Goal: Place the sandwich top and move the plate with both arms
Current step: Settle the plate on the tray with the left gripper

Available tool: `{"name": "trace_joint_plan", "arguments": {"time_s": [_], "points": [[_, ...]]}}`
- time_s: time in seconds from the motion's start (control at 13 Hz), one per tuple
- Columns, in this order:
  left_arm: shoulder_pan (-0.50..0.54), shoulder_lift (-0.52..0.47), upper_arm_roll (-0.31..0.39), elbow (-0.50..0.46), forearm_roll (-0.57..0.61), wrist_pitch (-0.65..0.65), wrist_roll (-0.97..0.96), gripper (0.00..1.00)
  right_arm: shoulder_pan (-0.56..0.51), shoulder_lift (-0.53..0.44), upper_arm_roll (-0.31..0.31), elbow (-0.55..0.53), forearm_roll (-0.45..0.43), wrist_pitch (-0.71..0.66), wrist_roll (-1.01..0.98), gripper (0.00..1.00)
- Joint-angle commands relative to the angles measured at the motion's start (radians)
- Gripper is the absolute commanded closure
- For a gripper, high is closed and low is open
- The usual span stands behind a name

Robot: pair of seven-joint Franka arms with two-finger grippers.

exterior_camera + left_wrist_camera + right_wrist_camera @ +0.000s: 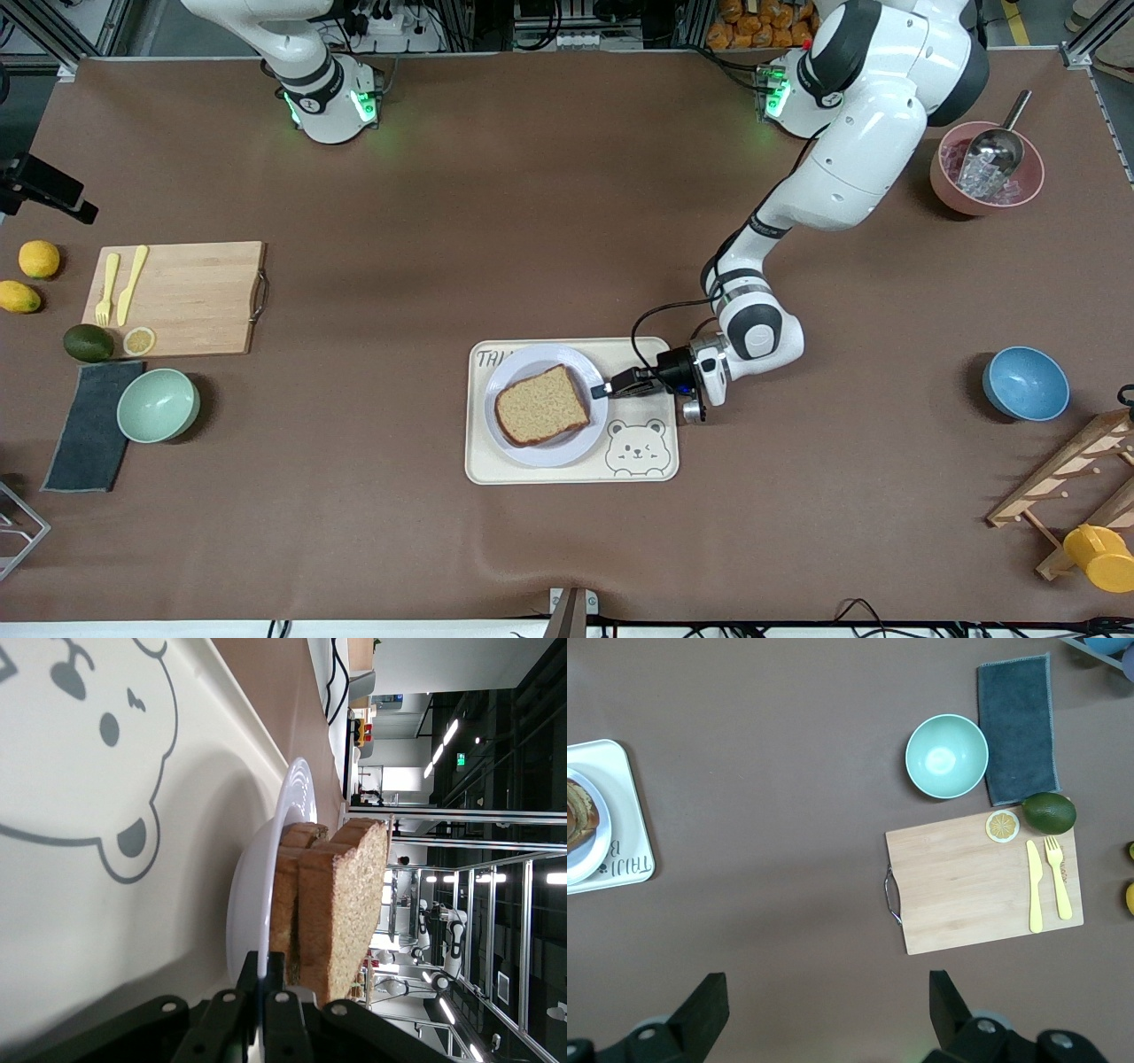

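Note:
The sandwich top (541,404), a light-brown bread slice, lies on a second slice on the pale plate (551,455). The plate stands on the cream bear-printed tray (640,470). My left gripper (603,389) is low over the tray, at the plate's edge toward the left arm's end. In the left wrist view its fingers (255,973) are shut on the plate's rim (297,797), with the stacked slices (350,904) just past them. My right gripper (828,1010) is open and empty, high over bare table. It is at the left edge of the front view.
A wooden cutting board (182,299) with fork, knife and lemon slice lies toward the right arm's end. A mint bowl (158,405), dark cloth and avocado are beside it. Toward the left arm's end are a blue bowl (1025,383), a pink bowl with scoop (986,168) and a wooden rack (1072,487).

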Motion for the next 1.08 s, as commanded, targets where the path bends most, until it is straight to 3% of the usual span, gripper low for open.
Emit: {"name": "trace_joint_plan", "arguments": {"time_s": [0.0,0.15,0.23,1.0], "points": [[-0.012,0.022,0.005,0.034,0.014,0.004,-0.05,0.76,0.002,0.001,0.003,0.01,-0.007,-0.011,0.008,0.0],[-0.013,0.019,0.005,0.034,0.015,0.021,-0.055,0.38,0.002,0.001,0.003,0.01,-0.007,-0.011,0.008,0.0],[-0.013,0.019,0.005,0.034,0.015,0.024,-0.056,0.24,0.002,0.001,0.003,0.01,-0.007,-0.011,0.008,0.0],[-0.001,-0.039,0.006,0.028,0.108,0.077,-0.179,0.24,-0.001,0.002,0.001,0.011,-0.006,-0.011,0.005,0.0]]}}
